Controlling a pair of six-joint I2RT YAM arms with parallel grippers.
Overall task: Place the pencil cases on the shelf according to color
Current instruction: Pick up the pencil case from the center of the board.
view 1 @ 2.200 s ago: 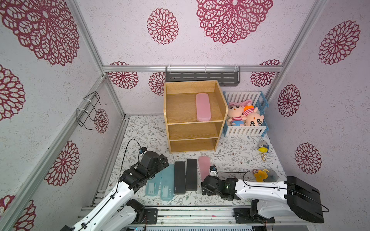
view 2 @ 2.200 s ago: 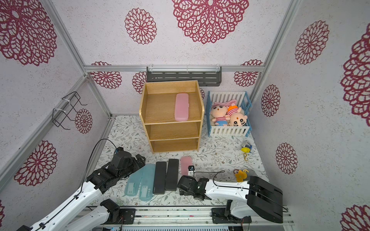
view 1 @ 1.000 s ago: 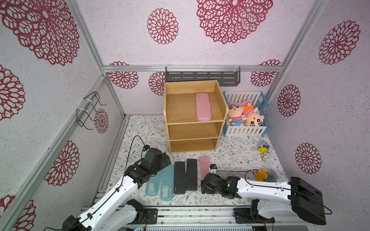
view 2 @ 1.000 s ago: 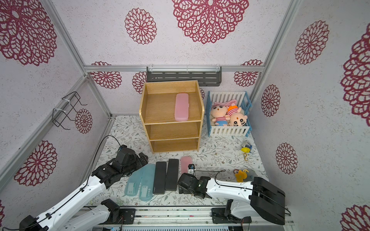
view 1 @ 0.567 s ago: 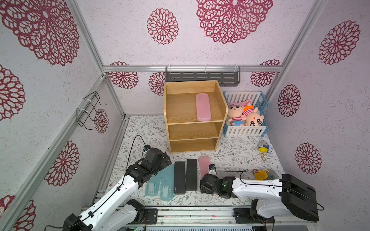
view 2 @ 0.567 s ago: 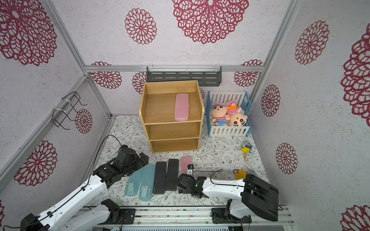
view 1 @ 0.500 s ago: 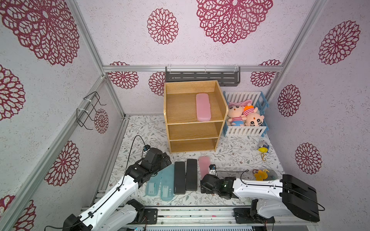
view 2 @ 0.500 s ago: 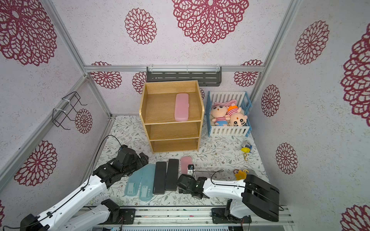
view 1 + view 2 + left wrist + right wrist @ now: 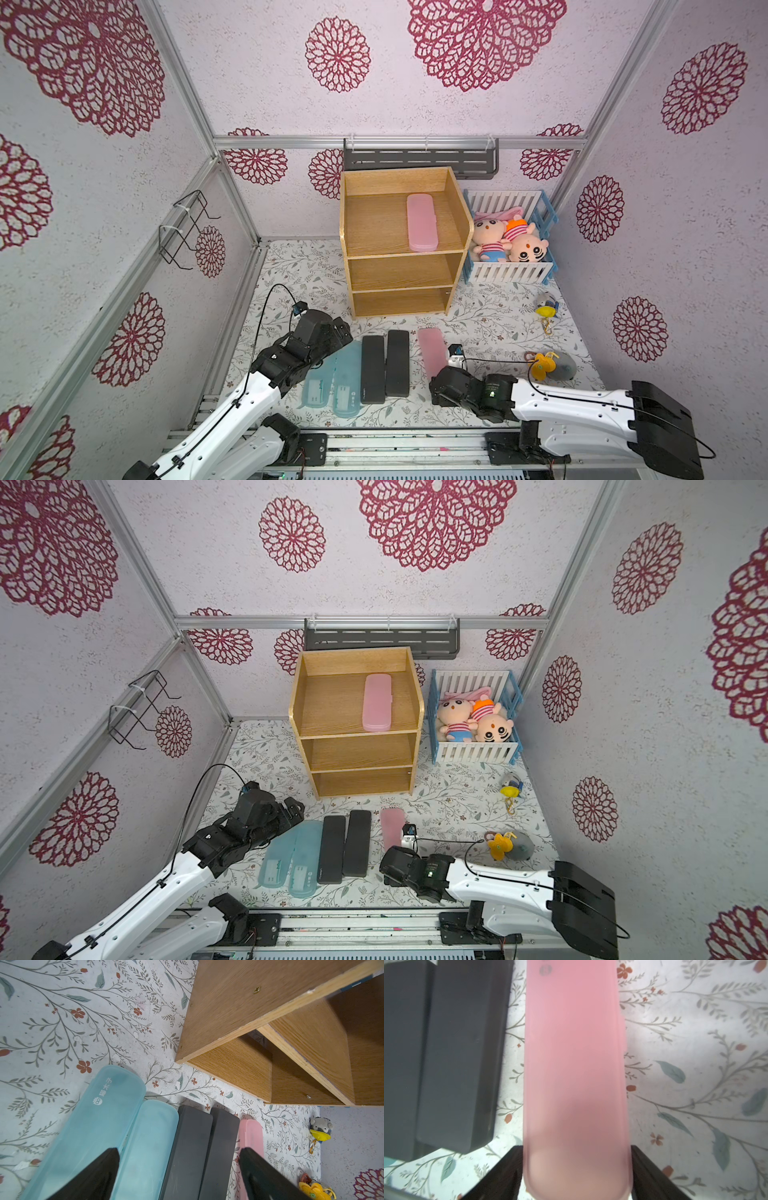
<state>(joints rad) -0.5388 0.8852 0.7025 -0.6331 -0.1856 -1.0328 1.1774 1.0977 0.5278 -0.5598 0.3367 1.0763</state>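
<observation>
The shelf [image 9: 405, 254] [image 9: 357, 733] stands at the back with one pink pencil case [image 9: 422, 222] [image 9: 377, 702] on its top tier. On the floor in front lie two light blue pencil cases [image 9: 347, 382] [image 9: 93, 1122], two black ones [image 9: 372, 368] [image 9: 191, 1147] and another pink pencil case [image 9: 430, 349] [image 9: 575, 1064]. My right gripper [image 9: 436, 384] [image 9: 576, 1167] is shut on that pink case's near end, a finger pressed against each long side. My left gripper [image 9: 338, 332] [image 9: 179, 1149] hovers open over the far ends of the blue and black cases, holding nothing.
A white-and-blue crib [image 9: 511, 270] with plush toys stands right of the shelf. A grey slotted rack [image 9: 419, 158] hangs on the back wall and a wire rack [image 9: 183, 228] on the left wall. Small yellow toys [image 9: 546, 309] [image 9: 548, 365] lie at the right.
My right gripper's fingers have closed in against the sides of the pink case on the floor. Over the last two seconds the left gripper stayed almost still above the blue cases.
</observation>
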